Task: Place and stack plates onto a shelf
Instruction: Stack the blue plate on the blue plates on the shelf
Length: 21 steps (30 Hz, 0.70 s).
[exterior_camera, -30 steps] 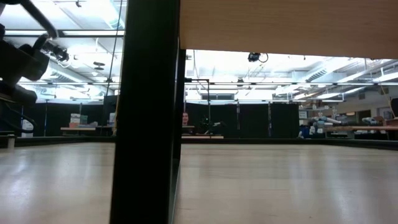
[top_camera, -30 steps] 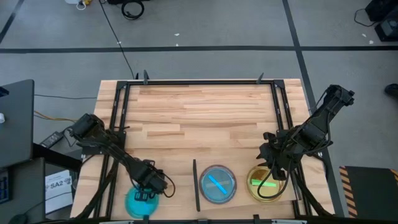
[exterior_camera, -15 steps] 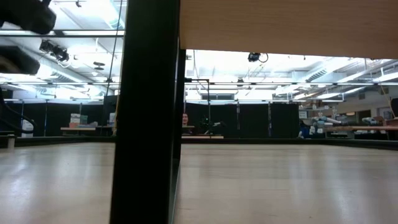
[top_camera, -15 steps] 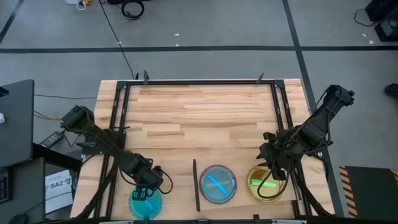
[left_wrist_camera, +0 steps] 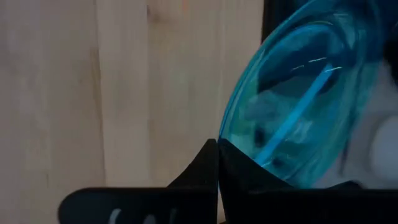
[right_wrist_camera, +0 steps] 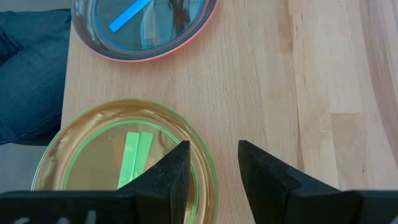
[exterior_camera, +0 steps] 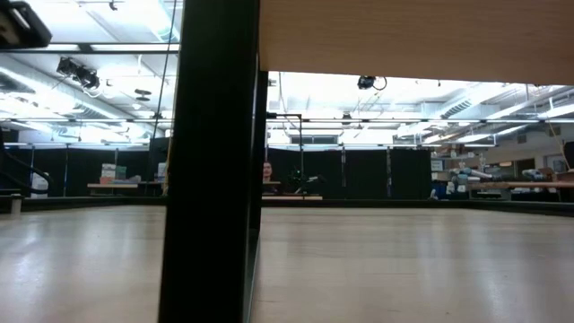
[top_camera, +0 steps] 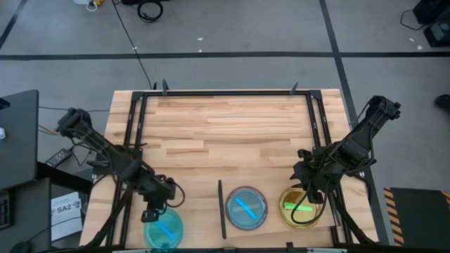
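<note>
Left gripper (top_camera: 156, 212) lifting translucent blue plate (top_camera: 163, 228)

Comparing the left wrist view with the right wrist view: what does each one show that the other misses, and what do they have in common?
Only the left wrist view shows the blue plate, seen on a slant just past the shut left gripper. Only the right wrist view shows two other plates, one with a blue strip and an amber one with green strips, plus the open right gripper over the amber plate's rim. At that picture's edge, blue denim, likely a person's leg, is visible. Both show pale wood beneath and that arm's own dark fingers.
</note>
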Motion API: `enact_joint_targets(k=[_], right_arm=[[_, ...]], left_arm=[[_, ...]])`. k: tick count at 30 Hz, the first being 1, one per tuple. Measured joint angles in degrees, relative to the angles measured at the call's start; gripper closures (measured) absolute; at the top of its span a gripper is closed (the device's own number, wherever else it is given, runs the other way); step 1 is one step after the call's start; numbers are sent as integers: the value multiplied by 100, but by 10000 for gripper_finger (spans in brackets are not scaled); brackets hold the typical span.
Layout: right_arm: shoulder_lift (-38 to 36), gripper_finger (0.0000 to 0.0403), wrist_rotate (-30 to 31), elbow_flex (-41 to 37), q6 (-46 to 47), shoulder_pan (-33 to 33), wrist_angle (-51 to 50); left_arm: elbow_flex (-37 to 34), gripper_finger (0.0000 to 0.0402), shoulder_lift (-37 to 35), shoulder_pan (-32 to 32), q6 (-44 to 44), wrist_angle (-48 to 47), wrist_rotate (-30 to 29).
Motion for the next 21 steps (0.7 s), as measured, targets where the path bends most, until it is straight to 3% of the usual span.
enact_joint_targets(k=[10,21], right_arm=[[0,261,0,0,0,-1,1],[0,261,0,0,0,0,-1]], left_arm=[[4,399,-675,658,-575,456,-4],[4,399,-782,1384,-877,2251,406]])
